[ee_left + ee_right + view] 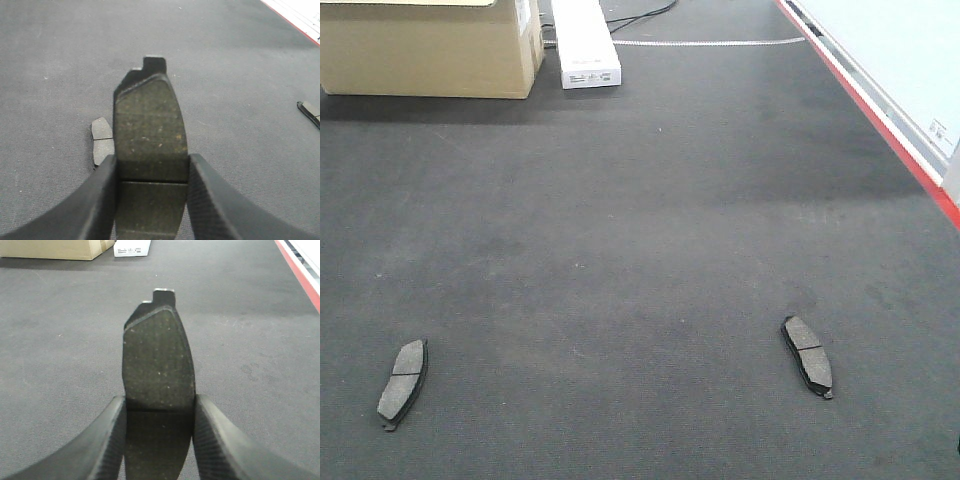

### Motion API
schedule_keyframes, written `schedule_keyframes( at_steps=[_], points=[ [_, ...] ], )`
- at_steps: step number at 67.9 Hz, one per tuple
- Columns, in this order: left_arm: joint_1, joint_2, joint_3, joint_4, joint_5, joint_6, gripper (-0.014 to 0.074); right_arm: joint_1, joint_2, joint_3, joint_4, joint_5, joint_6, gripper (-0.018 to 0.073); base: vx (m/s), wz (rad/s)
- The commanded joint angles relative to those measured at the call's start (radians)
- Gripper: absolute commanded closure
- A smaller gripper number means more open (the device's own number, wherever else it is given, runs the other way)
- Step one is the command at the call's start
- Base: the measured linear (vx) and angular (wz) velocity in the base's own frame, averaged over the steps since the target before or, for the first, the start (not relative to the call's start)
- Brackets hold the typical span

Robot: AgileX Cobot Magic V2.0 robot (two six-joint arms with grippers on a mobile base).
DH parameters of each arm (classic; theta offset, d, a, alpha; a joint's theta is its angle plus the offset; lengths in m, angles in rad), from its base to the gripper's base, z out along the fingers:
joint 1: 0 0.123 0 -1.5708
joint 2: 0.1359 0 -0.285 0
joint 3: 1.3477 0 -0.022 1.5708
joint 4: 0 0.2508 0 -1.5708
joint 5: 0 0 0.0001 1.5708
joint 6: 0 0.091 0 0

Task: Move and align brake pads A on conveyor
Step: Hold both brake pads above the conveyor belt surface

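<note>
Two brake pads lie flat on the charcoal conveyor [640,200] in the front view, one at the near left [402,383] and one at the near right [808,356]. Neither gripper shows in that view. In the left wrist view my left gripper [152,159] is shut on a third brake pad [150,120], held lengthwise above the conveyor with its metal tab pointing away. Just below and left of it lies a pad [102,141]; another pad [310,111] sits at the right edge. My right gripper [160,399] is shut on a fourth brake pad [159,355], held the same way.
A cardboard box [430,50] and a white carton [585,45] stand at the far left end of the conveyor. A red strip [880,130] and a pale wall run along its right edge. A cable lies behind the carton.
</note>
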Motion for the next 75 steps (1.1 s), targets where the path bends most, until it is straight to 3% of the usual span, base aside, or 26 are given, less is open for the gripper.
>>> schedule_keyframes(
  at_steps=[1,40,54,60,75],
  points=[
    [-0.004,0.019,-0.024,0.003,-0.094,-0.003,0.0603,-0.002,0.009,-0.027,-0.004,-0.103,-0.008,0.0564,0.00,0.00],
    [-0.004,0.019,-0.024,0.001,-0.127,-0.004,0.0603,-0.002,0.009,-0.027,-0.004,-0.103,-0.008,0.0564,0.00,0.00],
    [-0.004,0.039,-0.031,-0.043,-0.175,-0.081,0.0601,-0.002,0.009,-0.027,-0.004,-0.103,-0.008,0.0564,0.00,0.00],
    [-0.004,0.122,-0.058,-0.046,-0.198,-0.128,0.0599,-0.002,0.009,-0.027,-0.004,-0.103,-0.008,0.0564,0.00,0.00],
    [-0.004,0.521,-0.186,-0.040,-0.236,-0.132,0.0592,-0.002,0.009,-0.027,-0.004,-0.103,-0.008,0.0564,0.00,0.00]
  ],
)
